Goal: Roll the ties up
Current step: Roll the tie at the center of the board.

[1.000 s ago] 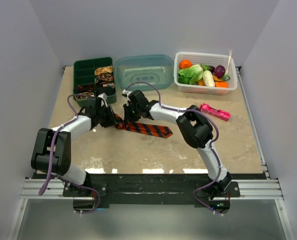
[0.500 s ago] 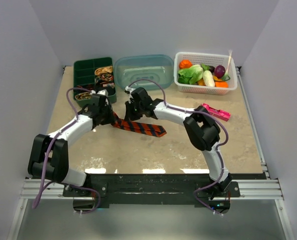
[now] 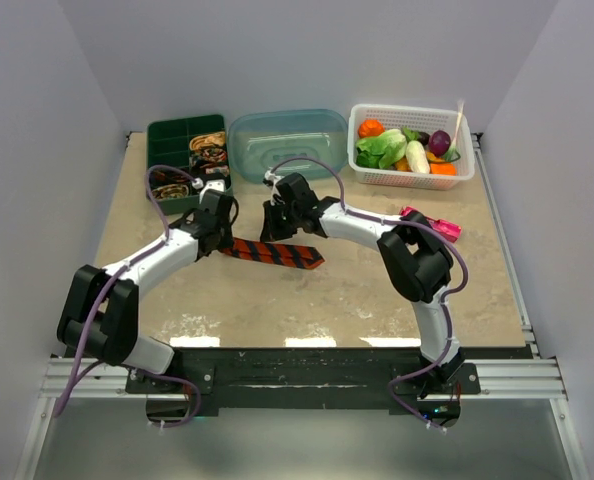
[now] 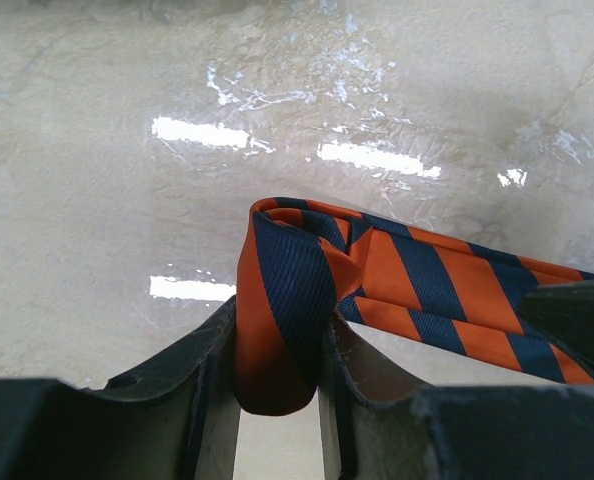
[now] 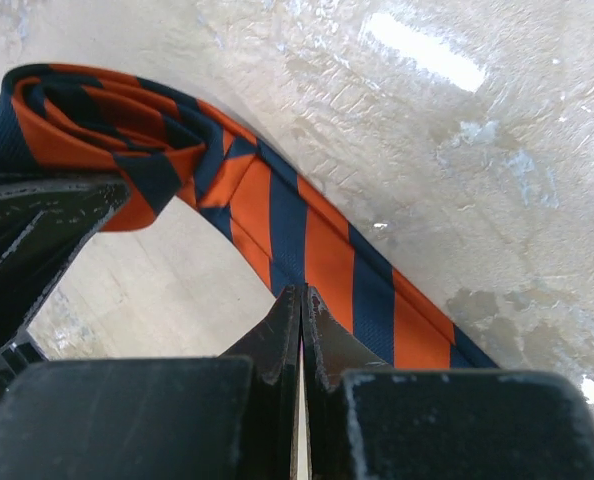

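Orange striped tie (image 4: 307, 270), pinched between left fingers (image 4: 177, 385), runs out of view.

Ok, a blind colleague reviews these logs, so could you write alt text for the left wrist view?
The left gripper is shut on the rolled end of an orange tie with navy diagonal stripes, held between its two dark fingers. The rest of the tie trails flat to the right over a glossy beige table.
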You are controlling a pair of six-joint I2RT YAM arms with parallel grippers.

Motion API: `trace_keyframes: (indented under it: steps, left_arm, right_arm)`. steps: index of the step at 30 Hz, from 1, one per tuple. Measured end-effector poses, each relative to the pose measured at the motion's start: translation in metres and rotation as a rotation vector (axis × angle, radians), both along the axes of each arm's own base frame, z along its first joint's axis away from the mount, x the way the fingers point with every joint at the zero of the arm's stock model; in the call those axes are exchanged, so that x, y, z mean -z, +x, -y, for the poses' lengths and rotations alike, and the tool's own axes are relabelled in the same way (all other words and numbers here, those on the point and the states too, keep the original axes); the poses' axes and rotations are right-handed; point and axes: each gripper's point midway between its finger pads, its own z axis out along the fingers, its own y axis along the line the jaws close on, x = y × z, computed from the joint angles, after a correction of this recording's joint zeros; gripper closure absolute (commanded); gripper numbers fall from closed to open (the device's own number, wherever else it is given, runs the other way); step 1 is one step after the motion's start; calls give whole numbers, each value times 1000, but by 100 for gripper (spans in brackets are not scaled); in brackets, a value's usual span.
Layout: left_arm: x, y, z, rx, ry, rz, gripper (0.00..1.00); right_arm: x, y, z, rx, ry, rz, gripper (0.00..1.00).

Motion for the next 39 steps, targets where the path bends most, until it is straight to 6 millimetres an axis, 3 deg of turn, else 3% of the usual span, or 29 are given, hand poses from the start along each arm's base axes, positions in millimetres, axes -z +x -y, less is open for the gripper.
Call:
trace_keyframes:
  steps: [13, 22, 29, 32, 34, 39]
  left_arm:
    - [25, 6, -8, -29, 247, -20, 100]
    - [27, 12, 1, 2, 322, -4, 98]
    - [27, 14, 14, 38, 318, -5, 83]
    - [26, 14, 23, 64, 292, -8, 63]
    - [26, 14, 29, 80, 274, -10, 55]
    - [28, 10, 39, 109, 248, -19, 55]
  right_arm:
    - [10, -10, 3, -19, -9, -34, 100]
    - [21, -16, 10, -18, -29, -57, 100]
    - [22, -16, 10, -17, -30, -59, 100]
    - [22, -16, 10, -17, -30, -59, 100]
    - [22, -16, 10, -17, -30, -59, 100]
    - [24, -18, 11, -21, -31, -67, 100]
